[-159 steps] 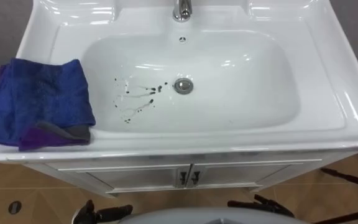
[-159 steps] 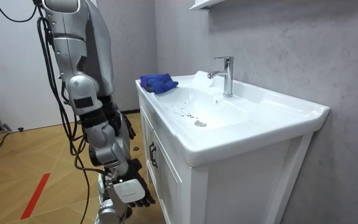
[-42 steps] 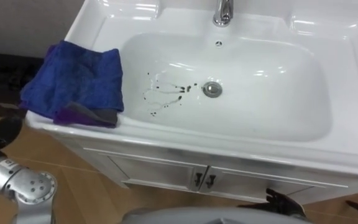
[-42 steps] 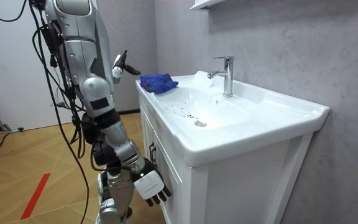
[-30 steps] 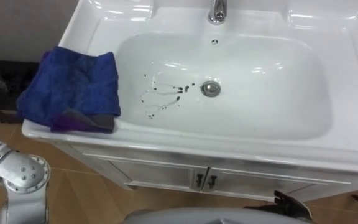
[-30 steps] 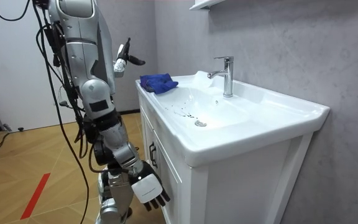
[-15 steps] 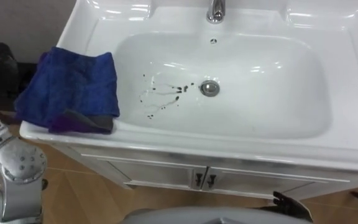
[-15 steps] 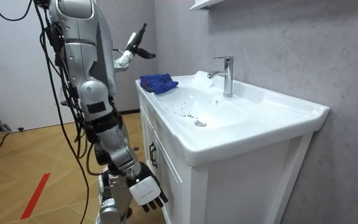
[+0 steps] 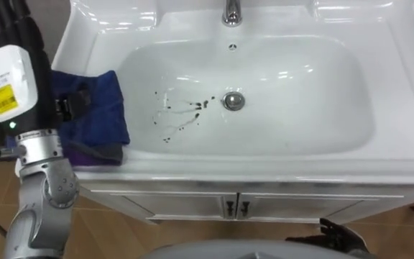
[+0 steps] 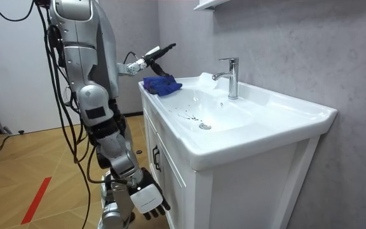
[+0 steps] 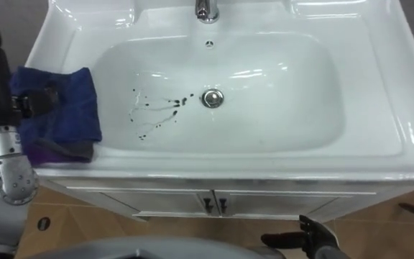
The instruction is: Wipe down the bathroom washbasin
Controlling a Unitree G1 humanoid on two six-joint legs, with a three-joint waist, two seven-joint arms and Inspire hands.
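Note:
The white basin has dark stains on its bowl, left of the drain. A crumpled blue cloth lies on the basin's left rim, also seen in the room view. My left hand is raised at the cloth's left edge, open with fingers straight and the thumb over the cloth. In the room view this left hand hovers just above the cloth. My right hand hangs low beside the cabinet, fingers relaxed.
A chrome faucet stands at the back middle of the basin. Below is a white cabinet with two door handles. A grey wall is behind, and the floor is wood. The robot stands in front of the basin, near its middle.
My left arm has risen from beside the cabinet and reached forward, so the hand now hovers over the blue cloth. The cloth has not moved. The head camera has shifted.

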